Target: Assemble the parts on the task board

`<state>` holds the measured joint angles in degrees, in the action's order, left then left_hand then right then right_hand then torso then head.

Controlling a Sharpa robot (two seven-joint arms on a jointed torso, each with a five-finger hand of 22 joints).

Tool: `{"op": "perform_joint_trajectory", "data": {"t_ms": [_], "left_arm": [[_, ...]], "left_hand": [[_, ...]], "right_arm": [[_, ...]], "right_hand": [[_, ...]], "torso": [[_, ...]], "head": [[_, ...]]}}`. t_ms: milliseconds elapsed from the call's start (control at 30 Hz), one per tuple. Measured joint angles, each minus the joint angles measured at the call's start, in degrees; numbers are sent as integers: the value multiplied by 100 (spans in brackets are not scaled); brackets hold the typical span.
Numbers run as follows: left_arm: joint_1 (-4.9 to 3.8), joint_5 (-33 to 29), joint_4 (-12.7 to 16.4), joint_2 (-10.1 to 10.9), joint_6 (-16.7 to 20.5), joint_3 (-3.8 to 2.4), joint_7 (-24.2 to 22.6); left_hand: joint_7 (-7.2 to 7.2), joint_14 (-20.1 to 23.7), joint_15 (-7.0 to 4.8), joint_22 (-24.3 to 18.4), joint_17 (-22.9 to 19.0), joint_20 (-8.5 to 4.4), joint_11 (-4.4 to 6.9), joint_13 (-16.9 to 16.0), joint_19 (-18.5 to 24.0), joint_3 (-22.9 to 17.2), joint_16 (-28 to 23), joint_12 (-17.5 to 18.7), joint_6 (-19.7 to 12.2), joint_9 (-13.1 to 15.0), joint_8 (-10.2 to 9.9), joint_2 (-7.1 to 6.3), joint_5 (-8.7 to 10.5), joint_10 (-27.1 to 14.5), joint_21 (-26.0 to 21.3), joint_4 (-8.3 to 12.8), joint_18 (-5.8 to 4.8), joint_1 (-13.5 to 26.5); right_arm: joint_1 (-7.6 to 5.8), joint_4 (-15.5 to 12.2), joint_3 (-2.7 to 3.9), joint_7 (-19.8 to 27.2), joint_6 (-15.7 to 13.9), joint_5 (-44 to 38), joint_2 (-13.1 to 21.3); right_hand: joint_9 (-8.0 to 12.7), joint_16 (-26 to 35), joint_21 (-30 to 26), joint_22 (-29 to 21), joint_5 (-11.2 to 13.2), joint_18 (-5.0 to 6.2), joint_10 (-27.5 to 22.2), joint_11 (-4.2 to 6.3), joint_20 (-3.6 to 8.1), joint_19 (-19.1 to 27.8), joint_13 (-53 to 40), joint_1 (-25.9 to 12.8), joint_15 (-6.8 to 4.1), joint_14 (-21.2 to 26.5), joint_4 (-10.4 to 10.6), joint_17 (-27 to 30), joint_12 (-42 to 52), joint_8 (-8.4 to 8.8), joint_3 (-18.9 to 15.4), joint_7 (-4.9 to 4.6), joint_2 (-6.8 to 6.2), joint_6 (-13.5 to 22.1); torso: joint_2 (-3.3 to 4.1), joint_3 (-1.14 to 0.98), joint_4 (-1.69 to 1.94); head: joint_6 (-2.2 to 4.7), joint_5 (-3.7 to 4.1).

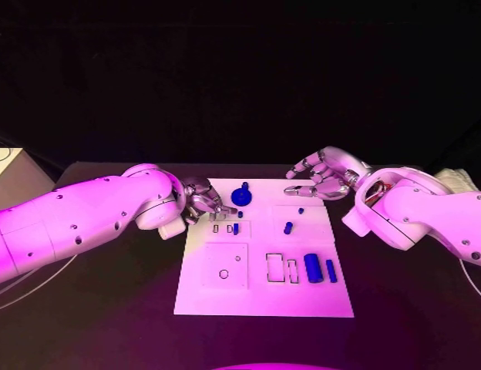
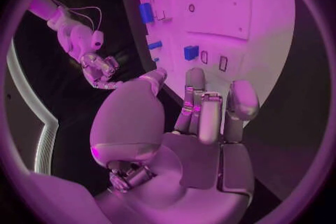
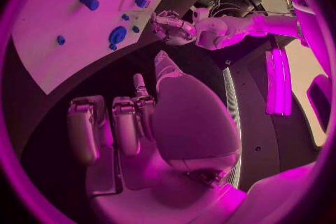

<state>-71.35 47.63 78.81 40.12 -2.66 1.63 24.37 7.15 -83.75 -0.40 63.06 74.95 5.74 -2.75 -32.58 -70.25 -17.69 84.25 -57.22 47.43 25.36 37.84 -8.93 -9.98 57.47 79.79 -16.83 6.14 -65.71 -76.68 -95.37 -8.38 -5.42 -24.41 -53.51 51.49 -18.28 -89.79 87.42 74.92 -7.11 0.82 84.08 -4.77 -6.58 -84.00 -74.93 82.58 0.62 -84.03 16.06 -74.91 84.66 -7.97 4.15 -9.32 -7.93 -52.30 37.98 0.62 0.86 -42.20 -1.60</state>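
1. Your left hand (image 1: 204,200) sits at the task board's (image 1: 263,297) far-left edge, fingers curled, holding nothing visible.
2. Blue parts (image 1: 320,268) lie on the board.
3. Your right hand (image 1: 323,176) hovers off the far-right corner, fingers apart, empty.

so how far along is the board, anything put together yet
Early, by the look of it. Several blue parts stand or lie on the white board: a round knob at the far edge, two blue blocks lying near the right side, and outlined slots beside them look unfilled. Nothing is in hand: the left hand hovers at the board's left edge and the right hand at its far right corner, both empty. Most fitting seems left.
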Motion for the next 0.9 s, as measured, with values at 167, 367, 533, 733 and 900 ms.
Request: {"op": "perform_joint_trajectory", "data": {"t_ms": [167,367,533,733,900], "left_arm": [[-99,336,-212,-289,-185,74,298],[-180,564,-383,-529,-350,120,491],[-223,692,-504,-660,-497,147,604],[-241,784,-579,-769,-674,165,689],[-250,824,-605,-851,-823,168,739]], "left_hand": [[-20,-21,-20,32,0,-20,20,-7,-20,32,0,-24,20,31,23,30,0,20,25,0,0,30],[-20,-20,-20,44,-1,-20,20,-12,-20,32,0,-24,20,47,22,30,0,20,25,0,1,30],[-20,-20,-20,61,-1,-41,20,-12,-40,31,0,-24,21,46,22,30,0,19,25,0,1,30],[-20,-20,-20,86,-1,-21,19,-12,-61,31,13,-24,21,64,44,53,-21,19,49,0,2,53],[-41,-20,-20,99,-1,-21,19,-30,-60,110,23,-24,0,117,72,60,-21,19,49,-1,2,136]], "right_arm": [[-16,60,0,18,9,123,-3],[-20,121,0,18,9,204,-27],[-22,150,0,6,9,237,-37],[-22,165,-1,-4,8,252,-47],[-22,190,-1,-11,8,259,-79]], "right_hand": [[0,0,0,0,-22,0,0,0,0,0,0,0,0,0,0,0,0,0,0,0,0,0],[0,0,-29,-1,-43,0,0,0,0,0,0,0,0,0,0,0,0,0,0,0,0,0],[0,0,-33,-1,-43,0,0,1,0,0,1,0,0,0,0,0,0,0,0,0,0,0],[-4,0,-33,-1,-43,0,0,1,0,0,1,0,0,0,0,0,0,0,0,0,0,0],[-4,0,-33,-2,-77,0,-1,1,0,0,1,0,0,0,15,0,0,0,15,0,0,0]], "torso": [[0,3,-1],[7,3,-9],[7,6,-10],[3,13,-1],[1,17,-3]], "head": [[-14,-19],[-15,-41],[-43,-44],[-77,-36],[-89,-38]]}}
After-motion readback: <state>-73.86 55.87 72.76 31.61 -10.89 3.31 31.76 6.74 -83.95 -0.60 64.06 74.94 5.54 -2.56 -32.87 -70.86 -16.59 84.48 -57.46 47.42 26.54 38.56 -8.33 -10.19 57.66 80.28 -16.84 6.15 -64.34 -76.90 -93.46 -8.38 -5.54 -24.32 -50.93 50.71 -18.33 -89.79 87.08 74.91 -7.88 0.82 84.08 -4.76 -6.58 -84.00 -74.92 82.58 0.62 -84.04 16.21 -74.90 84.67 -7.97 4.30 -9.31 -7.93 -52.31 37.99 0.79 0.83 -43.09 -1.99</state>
